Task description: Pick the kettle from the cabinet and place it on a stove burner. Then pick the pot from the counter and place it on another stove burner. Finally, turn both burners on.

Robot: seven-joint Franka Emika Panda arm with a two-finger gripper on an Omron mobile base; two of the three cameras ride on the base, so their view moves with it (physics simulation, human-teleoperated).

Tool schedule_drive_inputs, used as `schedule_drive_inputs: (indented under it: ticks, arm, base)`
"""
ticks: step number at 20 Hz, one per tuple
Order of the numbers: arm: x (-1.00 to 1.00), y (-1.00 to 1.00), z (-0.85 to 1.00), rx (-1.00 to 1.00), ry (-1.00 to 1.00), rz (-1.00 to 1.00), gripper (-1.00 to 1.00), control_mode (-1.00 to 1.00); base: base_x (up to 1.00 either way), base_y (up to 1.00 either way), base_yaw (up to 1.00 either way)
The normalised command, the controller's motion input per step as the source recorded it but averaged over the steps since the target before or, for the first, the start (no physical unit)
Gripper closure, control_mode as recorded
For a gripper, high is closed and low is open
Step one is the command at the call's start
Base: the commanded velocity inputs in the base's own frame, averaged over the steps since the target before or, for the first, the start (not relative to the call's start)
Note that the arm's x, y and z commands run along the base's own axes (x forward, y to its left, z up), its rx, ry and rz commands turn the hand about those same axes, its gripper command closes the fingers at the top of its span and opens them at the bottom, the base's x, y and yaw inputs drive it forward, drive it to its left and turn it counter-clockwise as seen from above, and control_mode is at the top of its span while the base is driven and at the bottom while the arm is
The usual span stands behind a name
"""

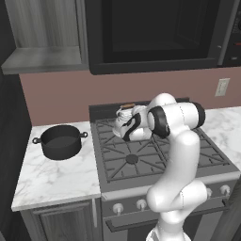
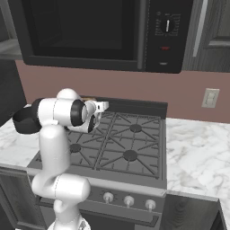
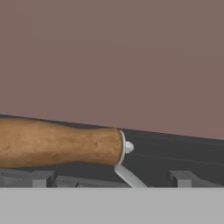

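Observation:
The kettle (image 1: 124, 118) stands on the back-left stove burner, and its orange-brown wooden handle top (image 1: 128, 106) shows just above the hand. That handle (image 3: 57, 142) lies close up across the lower left of the hand view, with its metal arm curving down to the grate. My gripper (image 2: 99, 107) hovers right at the kettle, open, with nothing between its fingers. The dark pot (image 1: 60, 141) sits on the white marble counter (image 1: 56, 181) left of the range. The cabinet (image 1: 42, 40) at upper left stands open, its pale shelf bare. A front burner (image 1: 132, 159) lies free under the grate.
A black microwave (image 2: 90, 31) hangs over the range, close above the arm. Silver knobs (image 2: 128, 200) line the stove front. More counter (image 2: 197, 148) runs to the right, with a wall outlet (image 2: 210, 98) above it. My own arm hides much of the kettle.

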Motion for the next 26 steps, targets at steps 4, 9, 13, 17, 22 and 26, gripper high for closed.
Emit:
schedule_drive_inputs:
  ticks: [4,9,13,17,22,26]
  arm:
    - [-0.2,-0.05,-0.1,0.0,-0.06,0.0,-1.0,-1.0]
    - [-0.18,-0.03,-0.18,0.0,-0.04,0.0,-1.0,-1.0]
    - [-0.17,-0.02,-0.23,0.0,-0.03,0.0,-1.0,-1.0]
    - [-0.15,-0.01,-0.26,0.0,-0.01,0.0,-1.0,-1.0]
    - [-0.22,-0.05,-0.14,0.0,-0.04,0.0,-1.0,-1.0]
    - [-0.35,-0.02,0.0,0.0,-0.07,0.0,-1.0,-1.0]
  base:
    - [0.0,0.0,0.0]
    - [0.0,0.0,0.0]
    - [0.0,0.0,0.0]
    - [0.0,0.0,0.0]
    - [0.0,0.0,0.0]
    - [0.0,0.0,0.0]
